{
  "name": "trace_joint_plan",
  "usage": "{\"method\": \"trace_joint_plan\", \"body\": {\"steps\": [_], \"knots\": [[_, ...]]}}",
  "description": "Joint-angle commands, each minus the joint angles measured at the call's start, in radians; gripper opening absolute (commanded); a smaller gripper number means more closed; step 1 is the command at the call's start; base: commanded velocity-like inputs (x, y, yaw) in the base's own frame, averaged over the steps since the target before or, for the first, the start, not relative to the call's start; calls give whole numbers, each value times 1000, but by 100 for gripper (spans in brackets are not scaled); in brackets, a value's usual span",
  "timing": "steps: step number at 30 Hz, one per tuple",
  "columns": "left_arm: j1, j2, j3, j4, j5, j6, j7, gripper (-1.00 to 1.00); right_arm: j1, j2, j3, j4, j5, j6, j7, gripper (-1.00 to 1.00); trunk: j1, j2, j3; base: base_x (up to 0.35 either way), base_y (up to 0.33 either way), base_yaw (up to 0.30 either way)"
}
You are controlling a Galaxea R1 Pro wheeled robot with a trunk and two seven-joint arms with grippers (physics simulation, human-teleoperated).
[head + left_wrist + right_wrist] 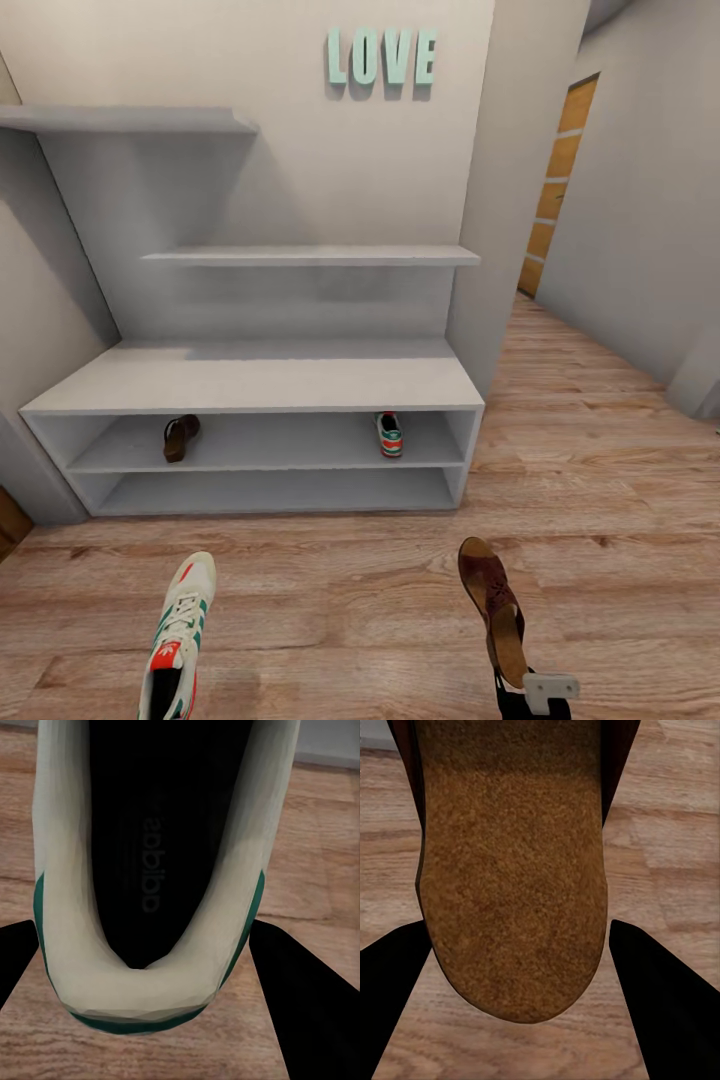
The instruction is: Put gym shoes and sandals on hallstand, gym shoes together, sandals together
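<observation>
One gym shoe (178, 635), white with green stripes and a red-orange patch, hangs above the corridor floor (340, 610) at the lower left. My left gripper (150, 982) is shut on its heel (142, 982), with a dark finger on each side. A brown sandal (495, 610) hangs at the lower right, held at the heel end by my right gripper (530, 700), whose fingers flank its tan insole (514, 870). On the upper open shelf of the hallstand (250, 385) lie the other sandal (180, 437) at the left and the other gym shoe (389, 434) at the right.
The hallstand's lower shelf (270, 490) and bench top are bare, with stepped grey wall shelves (310, 256) above. A wall with "LOVE" letters (382, 57) stands behind. The corridor runs on to the right past a wooden door (555, 190).
</observation>
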Motion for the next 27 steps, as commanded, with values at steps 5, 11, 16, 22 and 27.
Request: {"method": "trace_joint_plan", "body": {"steps": [5, 11, 16, 22, 27], "knots": [[-1, -2, 7, 0, -10, -4, -5, -100, -1, -2, 1, 1, 8, -1, -8, -100, 0, 0, -1, 0, 0, 0], [-8, -10, 9, -1, -14, 3, -5, -100, -1, -3, 1, 1, 8, -1, -8, -100, 0, 0, -1, 0, 0, 0], [-21, -12, 1, -2, -32, 21, -2, -100, -1, -4, 2, 1, 9, -1, -9, -100, 0, 0, -1, 0, 0, 0], [-114, -22, -3, -1, -93, 147, 9, -100, -1, -7, 1, 1, 9, 0, -9, -100, 0, 0, -1, 0, 0, 0], [-224, -69, -5, -1, -190, 329, 79, -100, -1, -10, 0, 1, 9, 0, -10, -100, 0, 0, -1, 0, 0, 0]]}}
